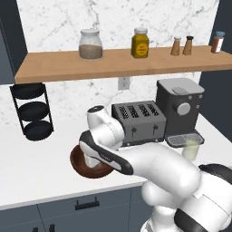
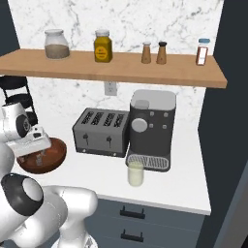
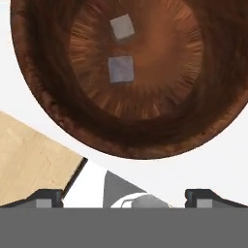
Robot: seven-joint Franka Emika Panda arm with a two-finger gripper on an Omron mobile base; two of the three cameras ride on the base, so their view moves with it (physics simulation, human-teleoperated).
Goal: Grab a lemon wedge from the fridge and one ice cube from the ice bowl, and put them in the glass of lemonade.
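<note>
1. While the hand (image 3: 124,196) hangs over the ice bowl (image 3: 43,101), its two dark fingertips (image 3: 46,197) stand far apart at the bottom of the hand view, so it is wide open and holds nothing.
2. Inside the bowl lie two pale cubes: one ice cube (image 3: 120,69) near the middle of the bowl floor and a second ice cube (image 3: 122,26) just beside it (apart, not touching).
3. From the left base view, the ice bowl (image 1: 81,166) sits on the white surface (image 1: 31,163) in front of the toaster (image 1: 139,120), partly covered by the white arm.
4. From the right base view, the ice bowl (image 2: 53,154) lies left of the toaster (image 2: 100,131), with the hand's white body (image 2: 30,143) above its near rim.
5. The glass of lemonade (image 2: 136,173) stands on the surface just in front of the coffee machine (image 2: 150,126), well apart from the bowl; it also shows at the machine's drip tray in the left base view (image 1: 191,149).
6. A wooden shelf (image 2: 116,68) above carries jars and shakers (contents too small to tell).
7. A black tiered rack (image 1: 31,111) stands at the far left of the surface.
</note>
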